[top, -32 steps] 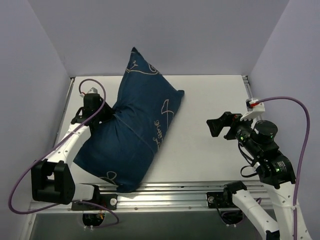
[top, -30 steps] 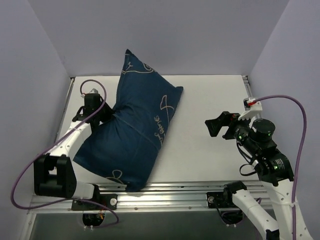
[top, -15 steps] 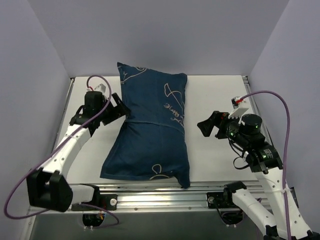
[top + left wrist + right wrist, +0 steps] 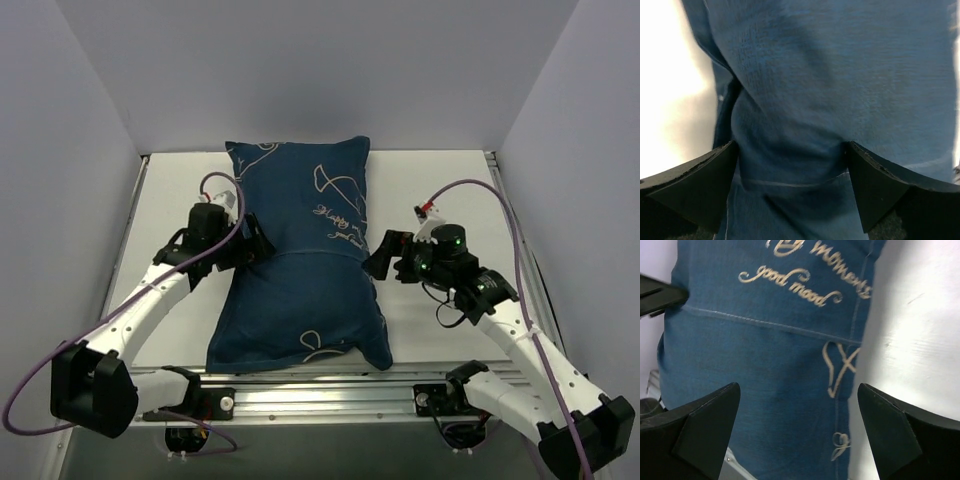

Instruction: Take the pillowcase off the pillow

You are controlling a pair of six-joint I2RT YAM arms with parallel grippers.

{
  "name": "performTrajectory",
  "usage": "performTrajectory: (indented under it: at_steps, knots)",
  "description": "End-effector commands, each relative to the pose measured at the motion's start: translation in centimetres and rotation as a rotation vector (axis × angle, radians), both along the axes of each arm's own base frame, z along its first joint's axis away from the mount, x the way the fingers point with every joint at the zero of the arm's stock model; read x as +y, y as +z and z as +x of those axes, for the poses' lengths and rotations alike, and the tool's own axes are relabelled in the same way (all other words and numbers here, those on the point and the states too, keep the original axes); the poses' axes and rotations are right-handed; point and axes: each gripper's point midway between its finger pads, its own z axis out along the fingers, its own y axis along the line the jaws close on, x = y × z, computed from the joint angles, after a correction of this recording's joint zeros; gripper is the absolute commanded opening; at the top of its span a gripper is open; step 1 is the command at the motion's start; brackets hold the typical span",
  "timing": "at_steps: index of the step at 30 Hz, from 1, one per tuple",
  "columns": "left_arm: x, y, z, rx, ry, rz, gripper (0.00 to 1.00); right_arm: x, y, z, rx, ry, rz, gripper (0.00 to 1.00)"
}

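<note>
The dark navy pillowcase (image 4: pixel 300 270), printed with cream line drawings and script, lies lengthwise in the middle of the white table. It fully covers the pillow, which is hidden inside. My left gripper (image 4: pixel 252 244) is at the cover's left edge, about halfway along. Its jaws stand wide open, and a bulge of blue fabric (image 4: pixel 840 75) lies between the fingers (image 4: pixel 695 185). My right gripper (image 4: pixel 385 258) hovers open at the right edge. In its wrist view the pillowcase (image 4: pixel 765 365) lies under and between its spread fingertips (image 4: pixel 900 435), and nothing is gripped.
An aluminium rail (image 4: pixel 330 385) runs along the near edge, under the cover's lower end. Lilac walls close in the table (image 4: pixel 450 190) at the back and both sides. Purple cables loop off both arms.
My left gripper has opened and let go of the pillowcase. The covered pillow has swung from a tilt to lie flat and straight. My right arm has moved left to its right edge.
</note>
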Motion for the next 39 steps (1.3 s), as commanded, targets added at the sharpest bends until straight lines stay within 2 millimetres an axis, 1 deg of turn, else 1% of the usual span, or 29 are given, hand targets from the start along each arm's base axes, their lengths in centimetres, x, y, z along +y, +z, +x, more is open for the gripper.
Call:
performTrajectory:
  at_steps: [1, 3, 5, 6, 8, 9, 10, 11, 12, 14, 15, 18, 19, 20, 22, 23, 24, 25, 26, 27, 28, 29, 31, 32, 33, 35, 36, 37, 39]
  knots:
    - [-2.4, -1.0, 0.5, 0.008, -0.052, -0.052, 0.99, 1.7, -0.2, 0.4, -0.003, -0.010, 0.030, 0.98]
    - [-3.4, -2.8, -0.5, 0.050, -0.050, -0.037, 1.00, 3.1, -0.7, -0.4, 0.015, 0.022, 0.039, 0.97]
    - [-5.2, -3.5, -1.8, 0.045, -0.073, -0.046, 0.92, 4.4, -1.3, -0.9, 0.023, 0.056, 0.035, 0.96]
    - [-5.6, -4.8, -2.8, 0.071, -0.057, -0.051, 0.88, 4.8, -1.7, -1.0, 0.030, 0.066, 0.032, 0.96]
    - [-7.2, -5.1, -4.2, 0.061, -0.072, -0.076, 0.85, 5.4, -3.5, -0.8, 0.065, 0.084, -0.007, 0.95]
    - [-9.2, -5.3, -6.2, 0.076, -0.115, -0.093, 0.84, 5.6, -4.1, -0.6, 0.071, 0.086, -0.026, 0.95]
    - [-9.7, -6.0, -7.3, 0.082, -0.120, -0.087, 0.81, 5.5, -5.6, -0.1, 0.096, 0.084, -0.071, 0.95]
    - [-10.4, -6.2, -8.3, 0.096, -0.104, -0.098, 0.79, 4.7, -6.6, 0.6, 0.102, 0.040, -0.122, 0.95]
    - [-12.3, -6.5, -10.9, 0.100, -0.169, -0.095, 0.77, 4.0, -7.3, 1.3, 0.104, 0.010, -0.164, 0.95]
    - [-13.3, -6.5, -12.9, 0.082, -0.146, -0.101, 0.71, 2.6, -8.7, 3.4, 0.101, -0.059, -0.268, 0.93]
    - [-15.0, -6.5, -15.9, 0.074, -0.217, -0.100, 0.68, 1.7, -8.8, 4.5, 0.100, -0.091, -0.283, 0.93]
    - [-16.8, -4.9, -18.0, -0.009, -0.244, -0.110, 0.65, 2.0, -7.9, 8.0, 0.063, -0.092, -0.264, 0.92]
    - [-16.8, -5.1, -19.4, -0.017, -0.287, -0.050, 0.66, 2.0, -6.7, 9.8, 0.043, -0.110, -0.256, 0.92]
    - [-17.3, -2.9, -18.8, -0.078, -0.286, -0.035, 0.70, 2.1, -5.7, 10.8, 0.013, -0.107, -0.259, 0.92]
    - [-16.2, -1.4, -18.5, -0.117, -0.293, 0.059, 0.77, 2.0, -3.6, 12.6, -0.038, -0.131, -0.265, 0.92]
    - [-15.7, -0.1, -17.5, -0.180, -0.282, 0.100, 0.80, 2.2, -1.2, 13.5, -0.081, -0.142, -0.258, 0.93]
    - [-16.0, 2.8, -16.9, -0.226, -0.274, 0.082, 0.88, 2.1, -0.1, 13.8, -0.104, -0.146, -0.264, 0.93]
    - [-15.0, 5.2, -15.6, -0.289, -0.242, 0.122, 0.92, 1.4, 1.8, 14.1, -0.134, -0.183, -0.274, 0.95]
    - [-14.2, 5.0, -15.3, -0.293, -0.246, 0.160, 0.92, 1.0, 2.6, 14.0, -0.147, -0.193, -0.278, 0.96]
    - [-13.6, 7.4, -14.0, -0.338, -0.193, 0.158, 0.95, 0.7, 3.0, 13.7, -0.153, -0.204, -0.282, 0.96]
    - [-12.6, 8.3, -13.3, -0.354, -0.172, 0.174, 0.96, 0.2, 4.1, 13.1, -0.172, -0.215, -0.272, 0.97]
    - [-11.1, 9.0, -11.2, -0.372, -0.122, 0.201, 0.97, -0.4, 3.4, 12.3, -0.150, -0.222, -0.290, 0.97]
    - [-10.5, 10.0, -9.3, -0.376, -0.097, 0.160, 0.97, -1.7, 3.3, 10.5, -0.126, -0.253, -0.290, 0.97]
    - [-8.8, 9.9, -7.0, -0.368, -0.041, 0.170, 0.97, -2.0, 2.8, 9.7, -0.115, -0.258, -0.293, 0.97]
    - [-8.6, 9.6, -6.2, -0.354, -0.033, 0.155, 0.97, -2.4, 1.1, 8.5, -0.080, -0.252, -0.307, 0.97]
    - [-8.7, 7.4, -4.9, -0.292, -0.026, 0.142, 0.97, -2.7, 0.8, 6.5, -0.063, -0.240, -0.281, 0.97]
    - [-8.0, 6.4, -4.0, -0.268, 0.002, 0.151, 0.97, -2.5, -0.5, 5.3, -0.037, -0.220, -0.293, 0.97]
    - [-8.2, 4.3, -3.7, -0.233, 0.002, 0.168, 0.97, -2.6, -0.4, 4.2, -0.035, -0.211, -0.283, 0.96]
    - [-8.8, 2.7, -3.3, -0.205, 0.009, 0.145, 0.97, -1.8, -0.8, 2.6, -0.031, -0.177, -0.288, 0.95]
